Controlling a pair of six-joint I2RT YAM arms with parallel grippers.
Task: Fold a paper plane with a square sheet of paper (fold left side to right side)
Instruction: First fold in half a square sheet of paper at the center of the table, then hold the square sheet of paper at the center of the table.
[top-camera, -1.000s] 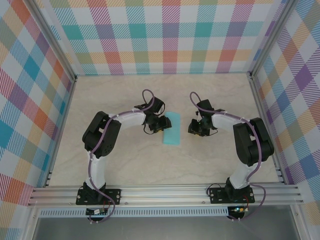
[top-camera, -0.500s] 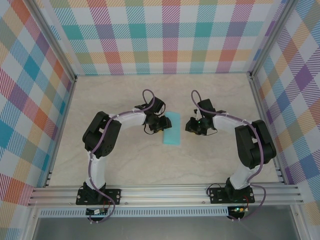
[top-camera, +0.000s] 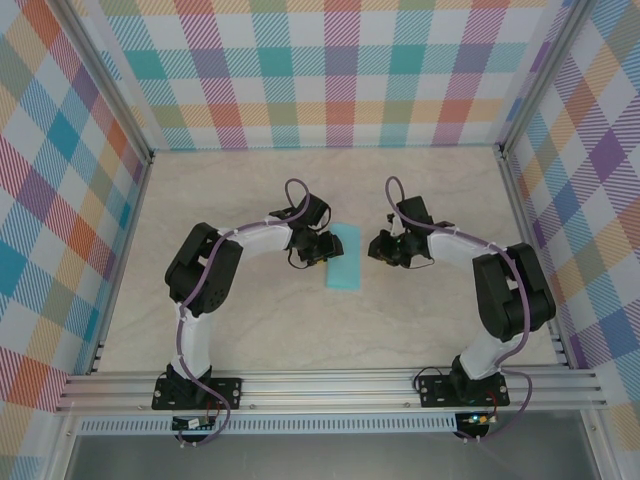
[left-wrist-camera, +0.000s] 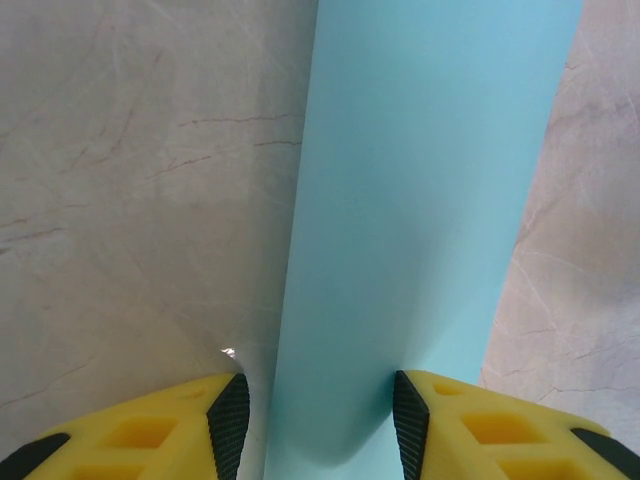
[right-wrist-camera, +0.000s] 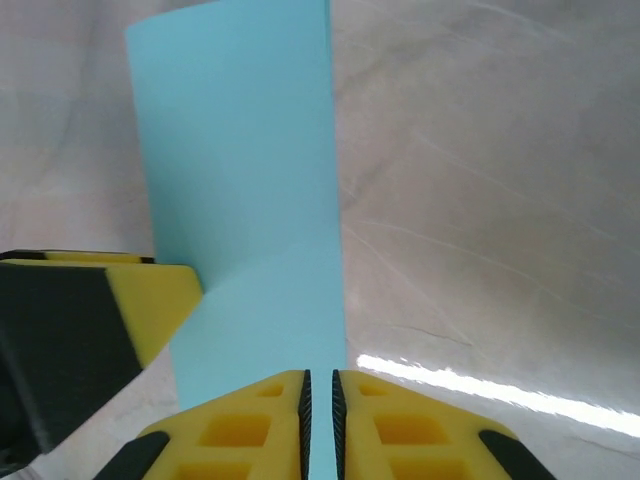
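Sheet of paper (top-camera: 346, 258) lies mid-worktop (top-camera: 300, 330) as a narrow upright strip, not a square, so I judge the left-to-right fold is already over and doubled. Left pincer (top-camera: 327, 247) sits at the strip's left long edge, fingers (left-wrist-camera: 225, 420) apart with the paper running between them. It straddles the paper without clamping, and the paper bulges a little there, so the crease looks soft rather than pressed flat. Right pincer (top-camera: 376, 247) is just beside the strip's right edge, pads (right-wrist-camera: 300, 400) together with only a thin slit. Whether a paper edge is nipped in that slit I cannot tell. In the right wrist view the right long edge reads as straight and clean, and the far corner looks lined up as far as it shows. Left to do, by my read: flatten the crease along the left edge, then all the nose and wing folds. No pointed shape is formed yet, so the task is early, with roughly one fold in.
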